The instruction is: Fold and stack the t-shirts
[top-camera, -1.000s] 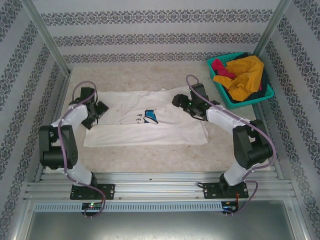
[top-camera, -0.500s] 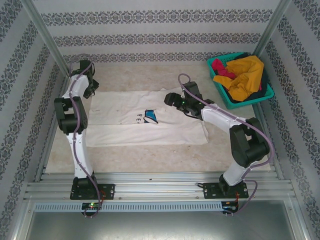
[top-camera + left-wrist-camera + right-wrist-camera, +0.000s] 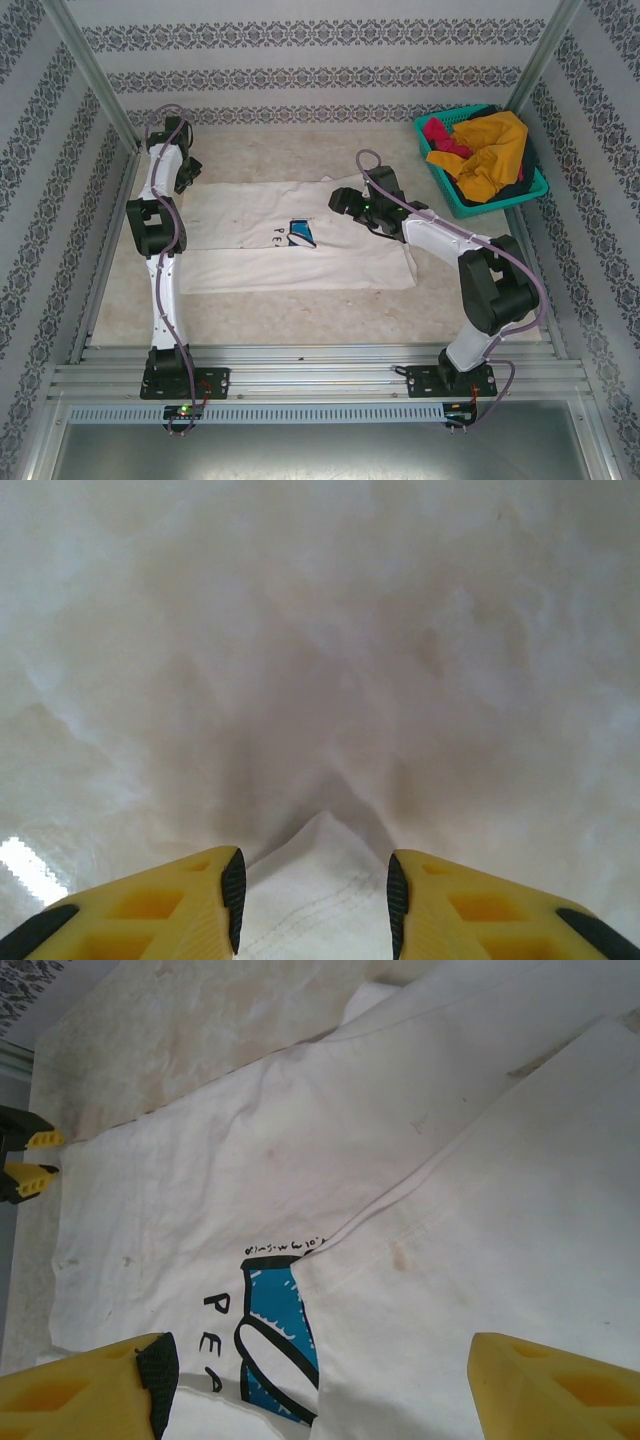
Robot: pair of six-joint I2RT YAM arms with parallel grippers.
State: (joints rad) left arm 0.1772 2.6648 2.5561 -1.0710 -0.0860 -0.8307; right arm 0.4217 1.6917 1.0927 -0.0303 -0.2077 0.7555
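The cream-white t-shirt (image 3: 300, 240) lies flat on the table, its right part folded over the blue print and "PEA" lettering (image 3: 270, 1310). My left gripper (image 3: 184, 176) is at the shirt's far left corner. It is open, and a pointed corner of white cloth (image 3: 315, 880) lies between its fingers (image 3: 232, 895). My right gripper (image 3: 338, 198) hovers open over the shirt's far right part, its jaws wide apart (image 3: 320, 1380) above the folded edge. Mustard-yellow (image 3: 490, 150), magenta (image 3: 440, 135) and dark (image 3: 527, 182) shirts are piled in the basket.
The teal mesh basket (image 3: 452, 195) stands at the table's back right corner. Patterned walls and metal posts enclose the table. Bare tabletop (image 3: 300, 320) runs between the shirt and the near rail. The left gripper's yellow fingertips (image 3: 25, 1160) appear at the left edge of the right wrist view.
The left arm has stretched away from me, carrying its gripper from the shirt's left edge to the far left corner. The right gripper shifted slightly left.
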